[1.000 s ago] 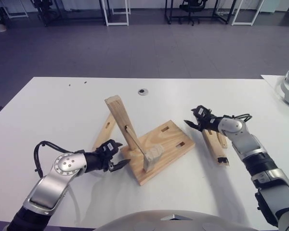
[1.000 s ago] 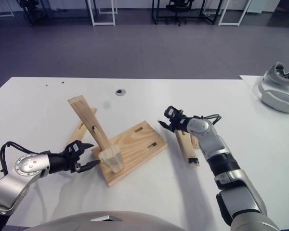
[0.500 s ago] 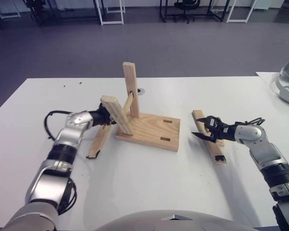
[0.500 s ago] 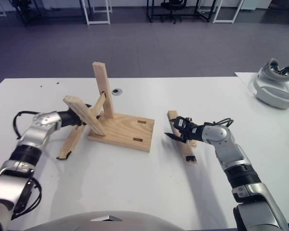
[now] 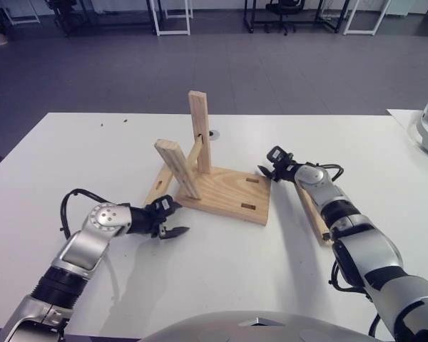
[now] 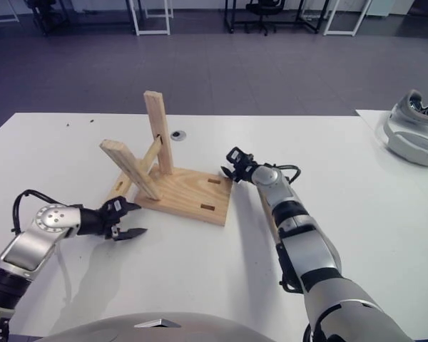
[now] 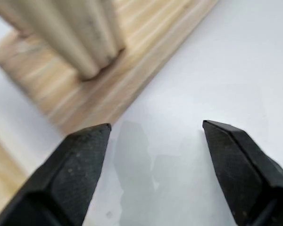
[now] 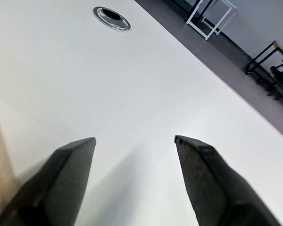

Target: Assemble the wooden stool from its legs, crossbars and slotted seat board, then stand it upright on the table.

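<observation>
Just ahead of the left gripper [image 7: 155, 125], which is gaping wide and holding nothing, the board [image 5: 232, 196] is lying flat on the table [image 5: 93, 149]. It is carrying an upright leg [image 5: 198, 132] and a tilted leg [image 5: 177, 167], joined by a crossbar [image 5: 194, 153]. The right gripper [image 8: 134, 139], also spread and empty, is hovering at the board's far right corner. A loose leg [image 5: 310, 210] is lying under the right forearm.

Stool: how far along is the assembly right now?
Done: two legs, one tilted, and a crossbar sit in the seat board. In hand: nothing; left gripper and right gripper are open. Left: two slots are empty, loose pieces lie either side of the board, and the stool isn't upright yet.
</observation>
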